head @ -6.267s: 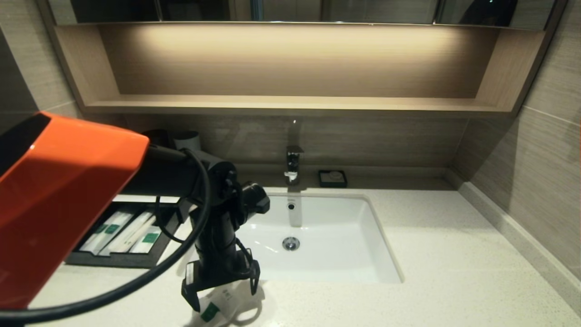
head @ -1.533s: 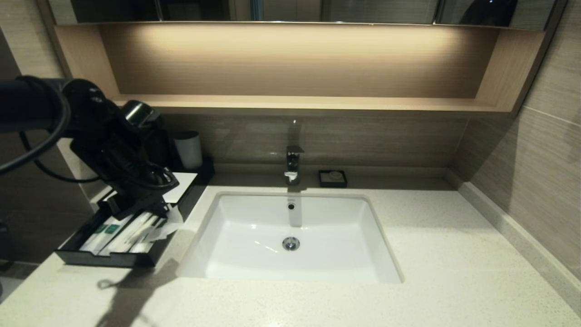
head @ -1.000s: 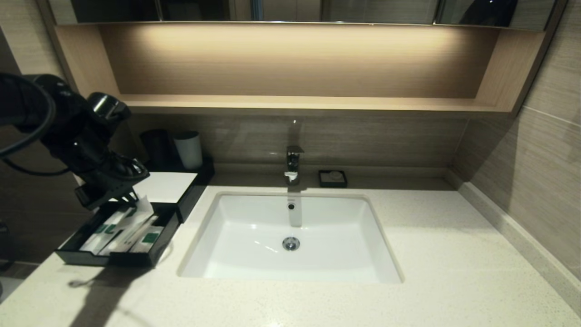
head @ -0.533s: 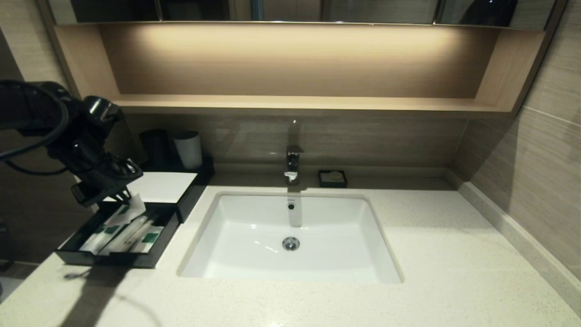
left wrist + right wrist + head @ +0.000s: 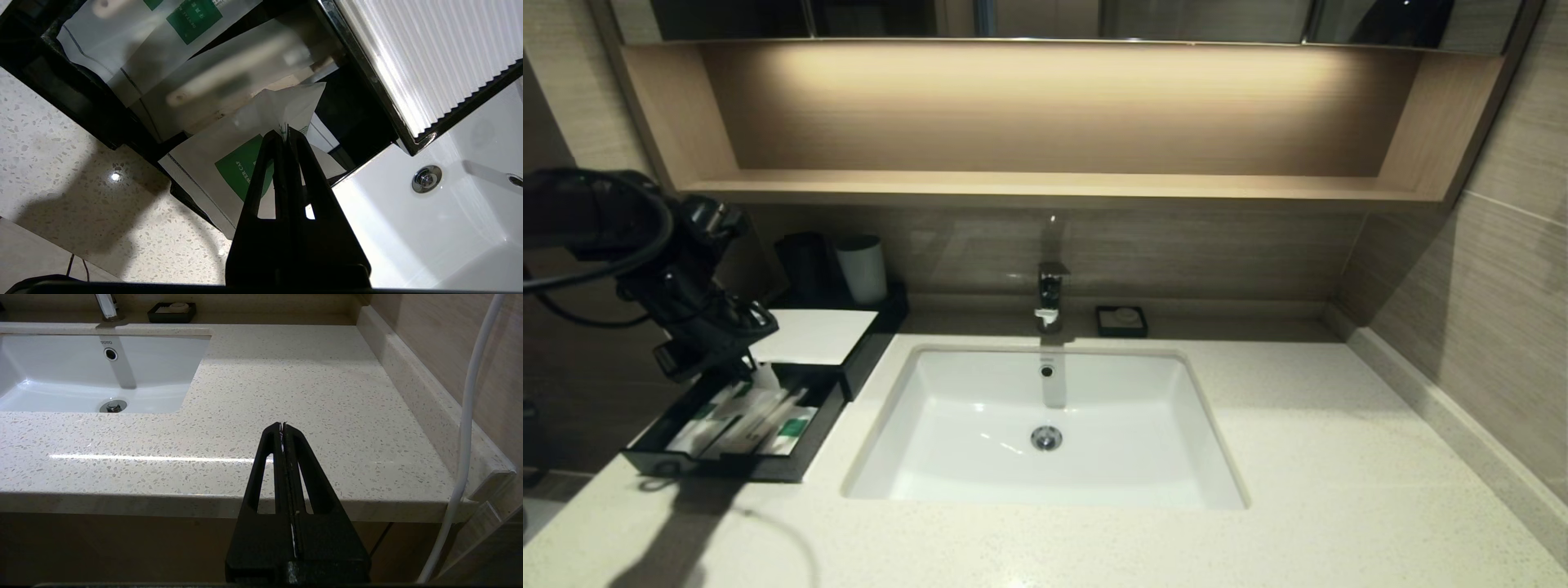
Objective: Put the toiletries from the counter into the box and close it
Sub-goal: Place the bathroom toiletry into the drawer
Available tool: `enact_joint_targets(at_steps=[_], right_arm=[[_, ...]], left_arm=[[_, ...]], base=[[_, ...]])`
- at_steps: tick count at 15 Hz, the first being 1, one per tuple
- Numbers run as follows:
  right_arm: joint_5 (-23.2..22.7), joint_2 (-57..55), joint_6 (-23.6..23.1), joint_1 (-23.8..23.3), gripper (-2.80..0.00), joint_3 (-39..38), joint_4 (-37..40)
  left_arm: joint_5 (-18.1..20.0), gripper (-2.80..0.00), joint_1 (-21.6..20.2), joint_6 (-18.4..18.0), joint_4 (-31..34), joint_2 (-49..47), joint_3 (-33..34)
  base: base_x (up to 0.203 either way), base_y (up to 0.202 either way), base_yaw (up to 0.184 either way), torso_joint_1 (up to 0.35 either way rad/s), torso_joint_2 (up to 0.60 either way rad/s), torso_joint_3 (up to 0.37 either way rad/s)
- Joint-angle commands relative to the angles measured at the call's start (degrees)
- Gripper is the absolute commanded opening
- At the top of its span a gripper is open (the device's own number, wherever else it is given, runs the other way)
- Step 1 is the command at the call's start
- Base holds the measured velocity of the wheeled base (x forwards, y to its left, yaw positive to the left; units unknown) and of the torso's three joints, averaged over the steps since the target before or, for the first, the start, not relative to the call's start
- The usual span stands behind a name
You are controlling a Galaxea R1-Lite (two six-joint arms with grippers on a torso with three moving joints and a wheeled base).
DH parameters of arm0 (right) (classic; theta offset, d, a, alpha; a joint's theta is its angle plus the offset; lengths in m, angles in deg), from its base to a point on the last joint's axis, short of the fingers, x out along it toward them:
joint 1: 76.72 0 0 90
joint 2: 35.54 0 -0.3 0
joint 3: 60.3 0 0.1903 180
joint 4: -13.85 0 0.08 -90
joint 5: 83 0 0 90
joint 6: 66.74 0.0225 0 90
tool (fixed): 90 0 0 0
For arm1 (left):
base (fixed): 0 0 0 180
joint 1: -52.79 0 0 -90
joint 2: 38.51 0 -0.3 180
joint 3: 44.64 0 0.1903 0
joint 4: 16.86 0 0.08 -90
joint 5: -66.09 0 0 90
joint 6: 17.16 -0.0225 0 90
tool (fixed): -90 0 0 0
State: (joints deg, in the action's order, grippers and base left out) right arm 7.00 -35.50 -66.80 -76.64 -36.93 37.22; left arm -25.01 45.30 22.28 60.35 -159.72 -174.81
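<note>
my left gripper (image 5: 284,130) has its jaws clenched on the short sachet's (image 5: 229,163) corner, over the open drawer (image 5: 731,465) of the box (image 5: 866,347), two long sachets (image 5: 229,77) inside. right gripper (image 5: 282,425) jaws clenched on nothing, off the tabletop (image 5: 306,388) edge.

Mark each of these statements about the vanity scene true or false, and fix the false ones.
1. The left gripper is shut on the short sachet. True.
2. The drawer of the box is pushed fully in. False: it is pulled out, with sachets lying in it.
3. The right gripper holds a sachet. False: it is shut on nothing, off the counter's front edge.
4. The soap dish stands beside the faucet. True.
5. A sachet lies in the sink. False: none is there.
</note>
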Motion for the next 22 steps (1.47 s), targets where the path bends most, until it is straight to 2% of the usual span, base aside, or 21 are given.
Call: enact_joint_targets(at_steps=[1,13,22], right_arm=[[0.0,-0.05,-0.02,0.01,-2.8,-0.09,0.0],[0.0,-0.05,-0.02,0.01,-2.8,-0.09,-0.07],[0.0,0.03,-0.02,0.01,-2.8,-0.09,-0.07]], left_arm=[[-0.04,-2.8,-0.06,0.29,0.31,-1.36,0.01],[-0.76,-2.8,0.02,-0.03,0.83,-2.9,0.01],[-1.01,-2.8,-0.85,-14.07,0.5,-3.51,0.01]], base=[[0.0,0.0,0.0,0.0,0.0,0.0],[0.0,0.0,0.0,0.0,0.0,0.0],[0.0,0.0,0.0,0.0,0.0,0.0]])
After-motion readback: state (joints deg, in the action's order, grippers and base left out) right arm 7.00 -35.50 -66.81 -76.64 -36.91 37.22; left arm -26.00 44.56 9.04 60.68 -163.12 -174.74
